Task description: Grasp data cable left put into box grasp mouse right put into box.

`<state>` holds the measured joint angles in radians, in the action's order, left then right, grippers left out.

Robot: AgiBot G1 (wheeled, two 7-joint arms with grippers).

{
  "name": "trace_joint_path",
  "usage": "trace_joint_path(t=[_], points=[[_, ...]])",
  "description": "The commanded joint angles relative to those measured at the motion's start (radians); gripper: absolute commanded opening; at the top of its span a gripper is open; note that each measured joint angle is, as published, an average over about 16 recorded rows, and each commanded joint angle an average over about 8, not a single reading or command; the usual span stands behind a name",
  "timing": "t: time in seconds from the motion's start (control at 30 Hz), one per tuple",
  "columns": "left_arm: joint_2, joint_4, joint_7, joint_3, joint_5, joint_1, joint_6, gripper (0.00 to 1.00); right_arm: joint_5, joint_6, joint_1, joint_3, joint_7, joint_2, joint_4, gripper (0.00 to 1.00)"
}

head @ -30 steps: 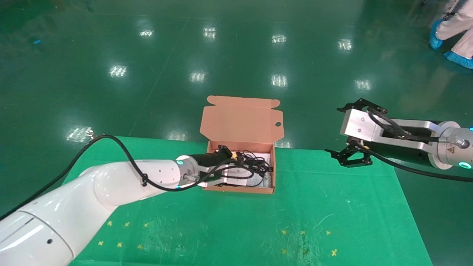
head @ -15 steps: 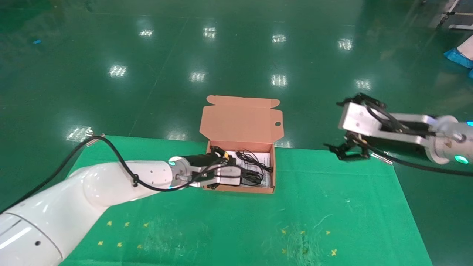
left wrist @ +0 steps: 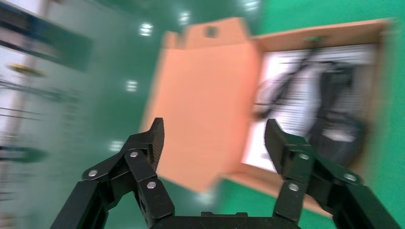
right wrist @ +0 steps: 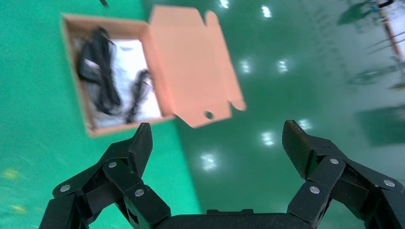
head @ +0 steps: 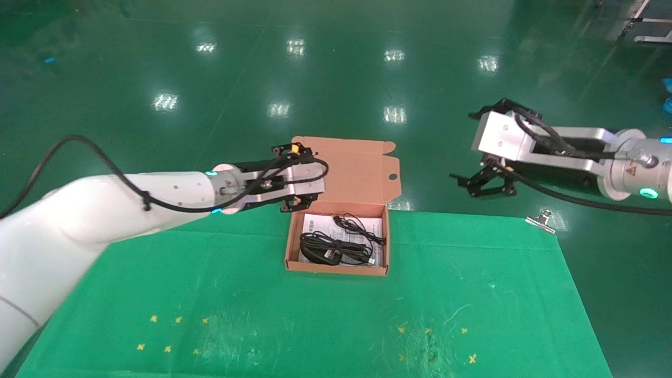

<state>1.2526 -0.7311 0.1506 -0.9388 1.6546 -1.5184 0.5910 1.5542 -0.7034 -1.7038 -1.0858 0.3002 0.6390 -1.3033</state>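
Box [head: 336,270]: shallow salmon cardboard, lid flap upright.
Mouse [head: 313,254], data cable [head: 336,244]: lay inside box.
Left tool [head: 297,202]: wide, empty, beside flap.
Right tool [head: 485,185]: wide, empty, well apart from box.

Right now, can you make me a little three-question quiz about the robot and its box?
1. True or false: the mouse lies inside the box.
2. The left gripper is: A) open with nothing held, B) shut on the data cable, C) shut on the mouse.
3. Fill in: the box's lid stands ____.

Key
1. True. The mouse and the data cable both lie on the white printed sheet in the box.
2. A. Its jaws are spread, beside the lid's left edge. The right gripper is also open, off to the right past the table's far edge.
3. Open.
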Motion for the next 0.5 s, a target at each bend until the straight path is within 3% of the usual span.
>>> trace_joint_path(t=[0.03,0.5], points=[[-0.012,-0.009,-0.007,0.012,-0.017,0.006,0.016,1.0,-0.013,-0.014,0.011,0.015,-0.002,0.0,0.0,1.0],[-0.144,-0.124,-0.076,0.148,-0.207,0.098,0.203,1.0,-0.184,-0.178,0.141,0.182,-0.025,-0.006,0.004,1.0]])
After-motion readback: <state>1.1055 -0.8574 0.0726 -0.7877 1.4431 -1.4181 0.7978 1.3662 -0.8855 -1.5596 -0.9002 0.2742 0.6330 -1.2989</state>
